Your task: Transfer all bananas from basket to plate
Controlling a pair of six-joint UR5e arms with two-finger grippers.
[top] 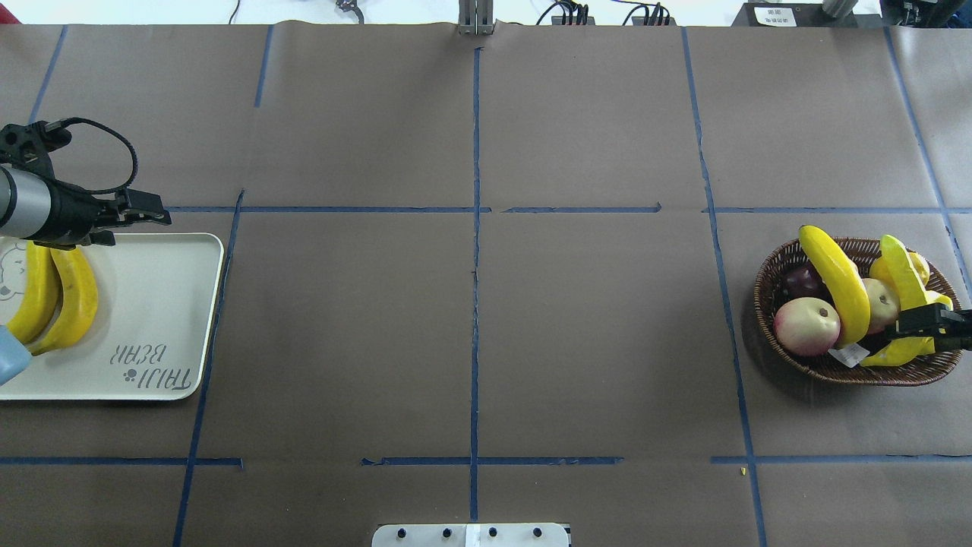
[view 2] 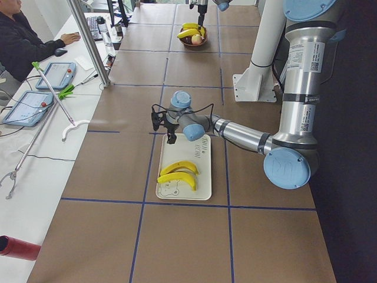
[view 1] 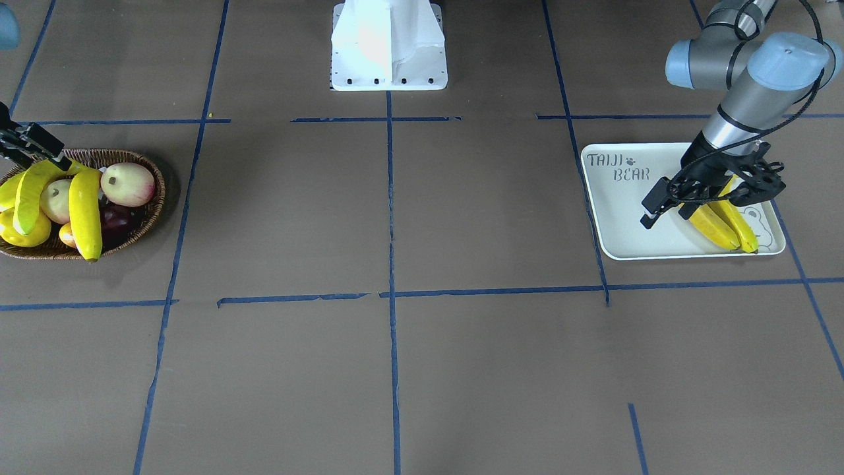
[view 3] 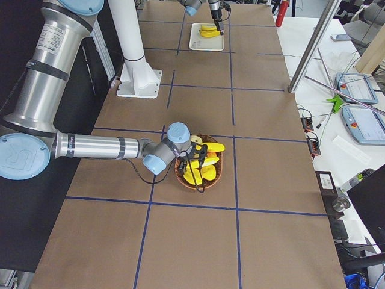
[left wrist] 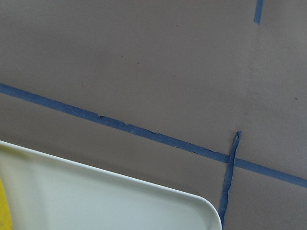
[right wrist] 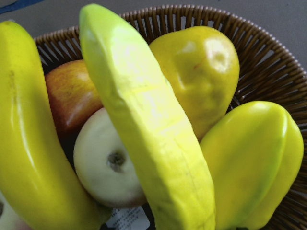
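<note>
Two yellow bananas (top: 76, 300) lie side by side on the white "TAIJI BEAR" plate (top: 152, 304). My left gripper (top: 156, 211) hangs open and holding nothing above the plate's far edge, a little off the bananas (view 1: 715, 227). The brown wicker basket (top: 767, 273) holds a bright yellow banana (top: 839, 281) and a greener-yellow banana (top: 900, 277) lying over other fruit. My right gripper (top: 907, 325) is down at the greener banana (view 1: 30, 194), fingers apart on either side of it. The right wrist view shows that banana (right wrist: 144, 120) very close.
Other fruit fill the basket: a red-yellow apple (top: 806, 327), a pale apple (right wrist: 108, 163), a dark purple fruit (top: 801, 281) and yellow-green oblong fruits (right wrist: 254, 158). The white robot base (view 1: 389, 46) stands mid-table. Blue tape lines cross the brown table. A person (view 2: 23, 41) sits at a side desk.
</note>
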